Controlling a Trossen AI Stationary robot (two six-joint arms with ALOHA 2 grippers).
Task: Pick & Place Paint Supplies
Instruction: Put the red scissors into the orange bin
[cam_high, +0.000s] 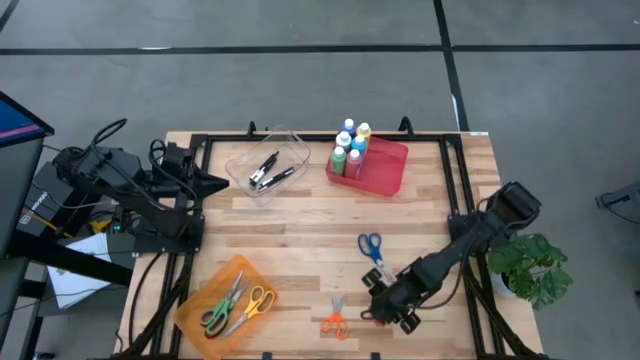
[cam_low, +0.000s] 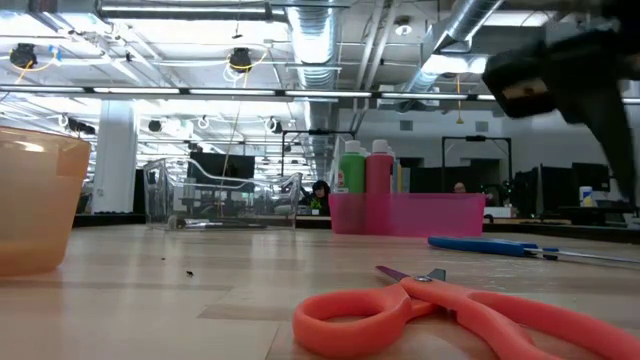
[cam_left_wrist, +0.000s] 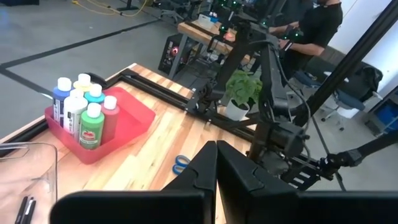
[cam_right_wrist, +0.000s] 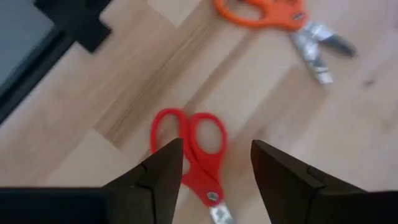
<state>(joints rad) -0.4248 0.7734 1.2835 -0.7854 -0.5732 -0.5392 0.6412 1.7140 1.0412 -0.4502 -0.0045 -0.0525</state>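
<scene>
Your right gripper (cam_right_wrist: 214, 171) is low over the table (cam_high: 300, 215) near its front edge, R side, jaws apart w/ nothing between them; red scissors (cam_right_wrist: 194, 158) lie flat on the wood right under the gap, handles pointing away from the wrist cam. Orange scissors (cam_right_wrist: 273, 15) lie a bit further on, apart from the red pair. In the high view blue scissors (cam_high: 371, 246) sit just behind that gripper

Paint bottles (cam_high: 349, 146) aren't near it: they stand upright, bunched at one end of the red tray (cam_high: 385, 168) at the back of the table, centre-right. You can see blue, green, white, yellow & pink ones w/ white caps in the left wrist view

Your left gripper (cam_left_wrist: 216, 180) is parked at the back-left, jaws closed, empty, beside the clear bin (cam_high: 268, 165) w/ dark pens. Orange bin (cam_high: 225, 297) front-left holds green & yellow scissors

A person sits at a bench in the room beyond
</scene>
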